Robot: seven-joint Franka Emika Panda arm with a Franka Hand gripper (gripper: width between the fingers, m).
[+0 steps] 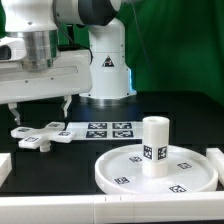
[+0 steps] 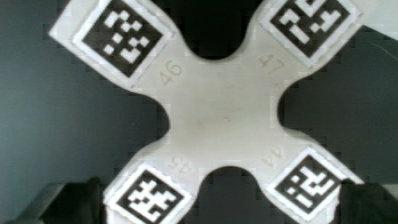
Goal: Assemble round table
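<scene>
**Gripper open over the cross-shaped foot**

My fingers are spread wide and hold nothing. Directly beneath them the foot stands on its short stem on the dark table. It is smooth matte white plastic with four flared arms, each carrying a black-and-white tag. Well apart from me sits the rimmed round disc, with the short cylindrical leg upright at its centre.

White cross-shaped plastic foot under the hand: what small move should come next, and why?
Probably lower the hand straight down. Its fingers stand spread open above the white plastic cross-shaped foot, which stands on its short stem, not yet gripped. The wrist view shows the foot roughly centred beneath, so no sideways correction seems needed first.
</scene>
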